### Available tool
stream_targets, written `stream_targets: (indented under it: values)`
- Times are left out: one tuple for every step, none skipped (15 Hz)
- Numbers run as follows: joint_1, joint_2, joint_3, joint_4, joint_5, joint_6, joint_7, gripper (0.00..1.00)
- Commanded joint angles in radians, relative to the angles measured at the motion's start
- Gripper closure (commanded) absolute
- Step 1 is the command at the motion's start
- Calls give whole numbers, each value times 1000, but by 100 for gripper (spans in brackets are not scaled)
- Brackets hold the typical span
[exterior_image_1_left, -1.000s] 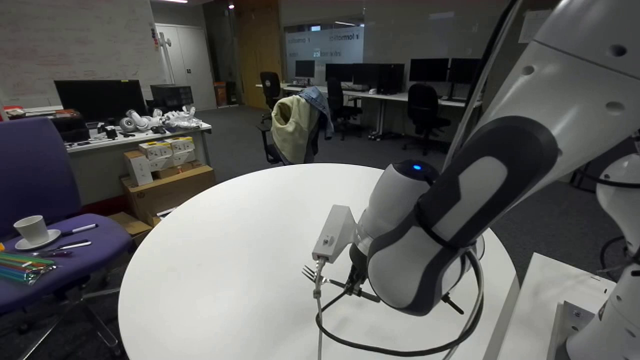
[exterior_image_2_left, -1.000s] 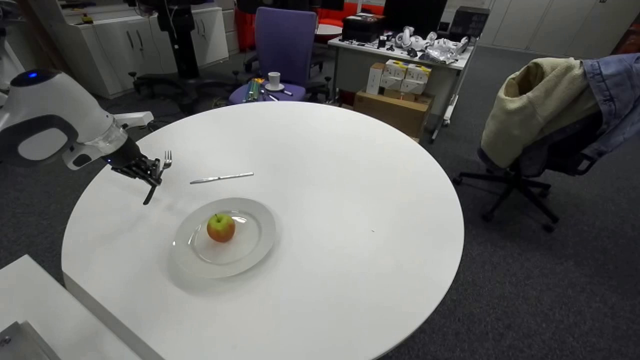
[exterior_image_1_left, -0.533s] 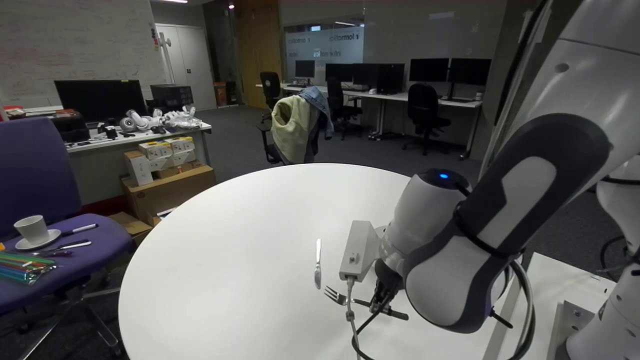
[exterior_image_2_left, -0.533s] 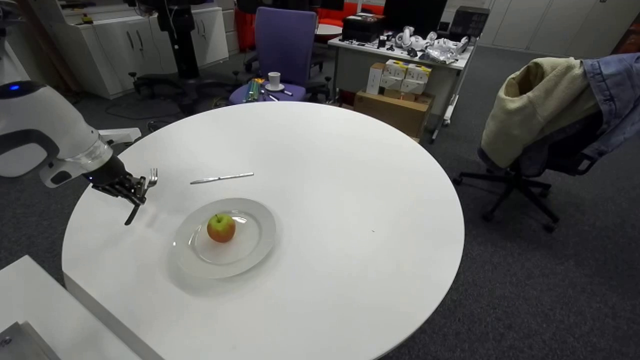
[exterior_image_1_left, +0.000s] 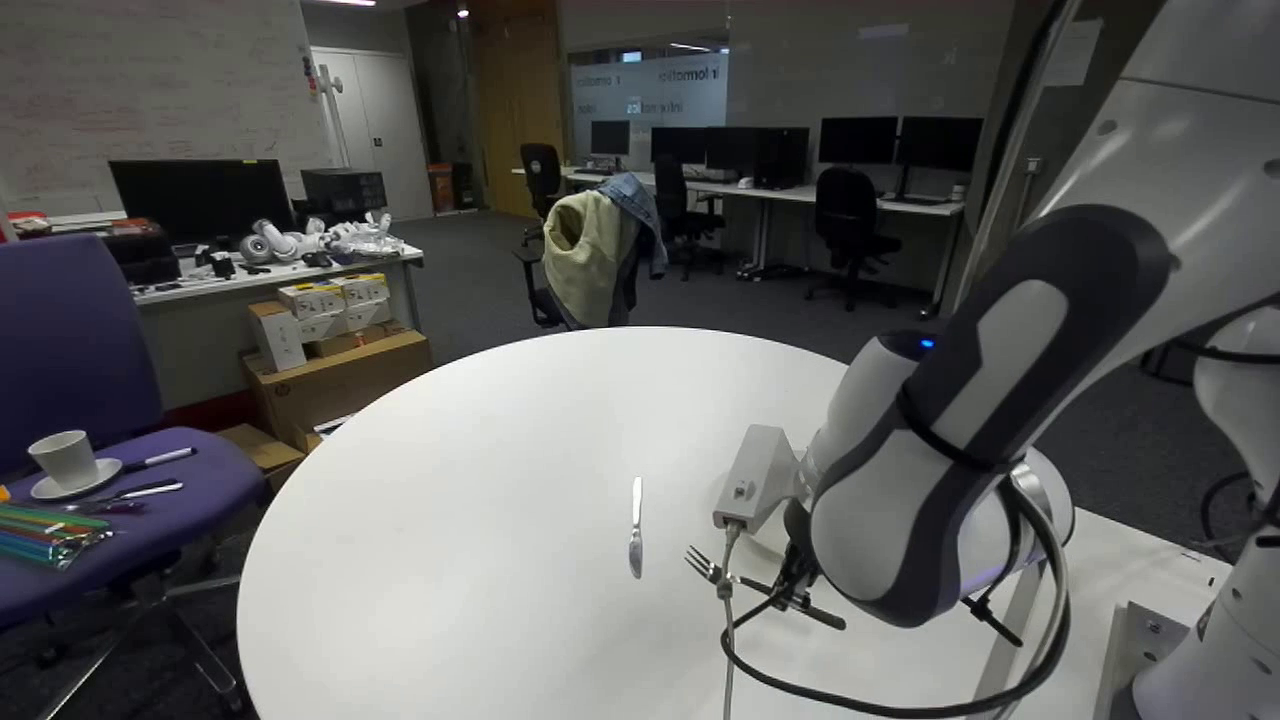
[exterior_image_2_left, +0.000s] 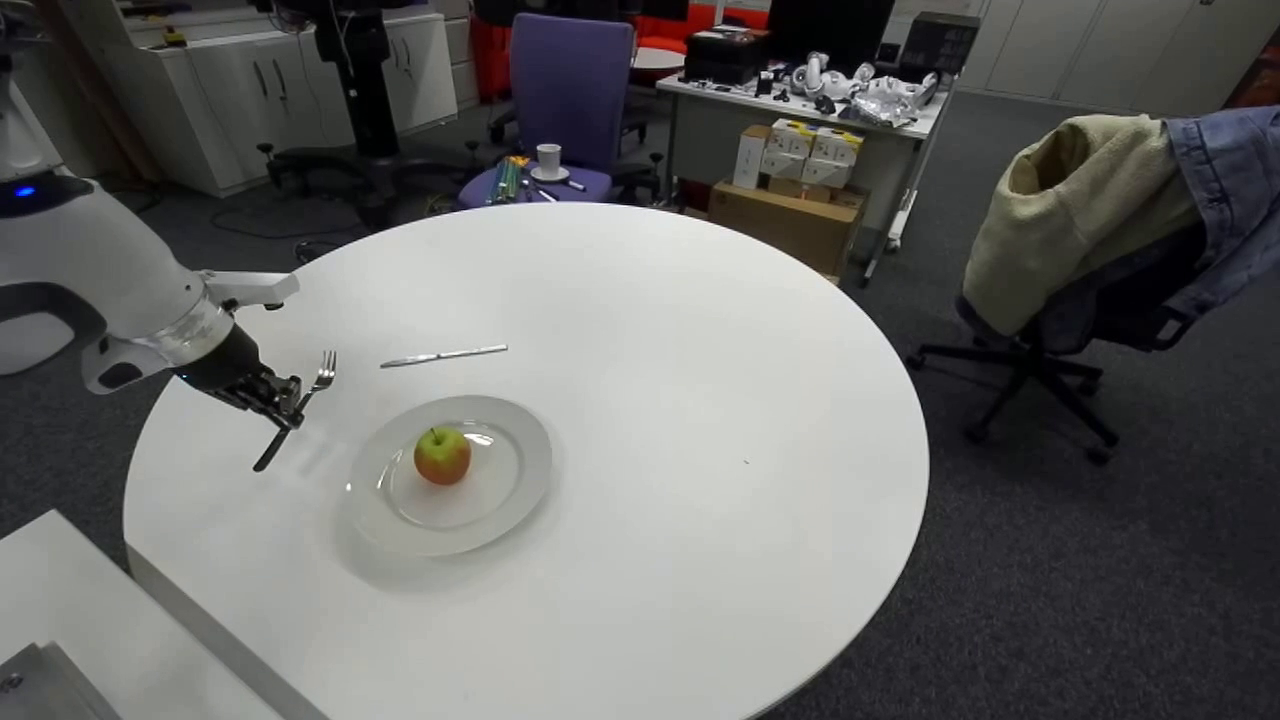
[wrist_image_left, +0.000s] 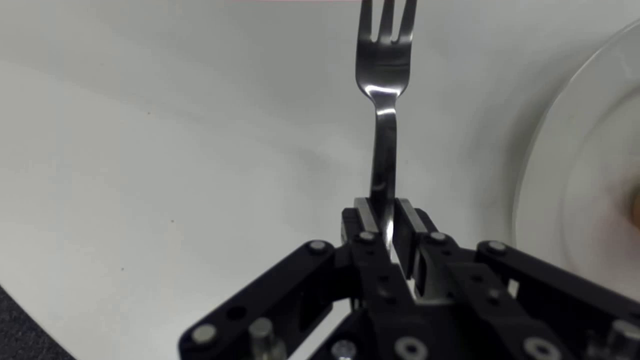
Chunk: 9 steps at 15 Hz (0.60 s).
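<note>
My gripper (wrist_image_left: 384, 215) is shut on the handle of a metal fork (wrist_image_left: 385, 70). The tines point away from the fingers, and the dark handle end sticks out on the other side in both exterior views. The fork (exterior_image_2_left: 325, 373) appears held a little above the white round table, left of a white plate (exterior_image_2_left: 530, 450) in an exterior view. A green and red apple (exterior_image_2_left: 442, 456) sits on the plate. A silver knife (exterior_image_2_left: 444, 356) lies on the table beyond the plate. In the wrist view the plate (wrist_image_left: 542, 200) is at the right, with only the apple's edge showing.
The round table (exterior_image_2_left: 700, 350) adjoins the robot's white base table (exterior_image_2_left: 90, 620). A cable (exterior_image_1_left: 830, 705) hangs in a loop from the arm. A purple chair (exterior_image_1_left: 200, 470) holding a cup and utensils stands beyond the table. A chair with jackets (exterior_image_2_left: 1080, 220) stands at another side.
My gripper has moved with the fork back toward the robot's base side, and the fork has turned slightly. The knife has come into view from behind the arm. Plate and apple have not moved.
</note>
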<state>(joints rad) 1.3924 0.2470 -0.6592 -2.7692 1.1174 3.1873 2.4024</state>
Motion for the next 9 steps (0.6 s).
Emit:
stream_targets:
  values:
    - [-47,-110,19,-47,88,52,-81,96]
    - [-61,-74,23,-3,147,27,-131,96]
    - [-68,-77,20,-4,164,22,-147,96]
    - [-75,-117,13,-43,141,39,-139,96]
    - [-90,-94,13,-21,169,21,-170,96]
    - [-110,-86,14,-4,187,2,-200,96]
    - [-125,-89,10,-9,177,-3,-208,96]
    - [-141,-88,7,-13,164,-5,-218,96]
    - [-165,-78,8,-1,159,-19,-241,96]
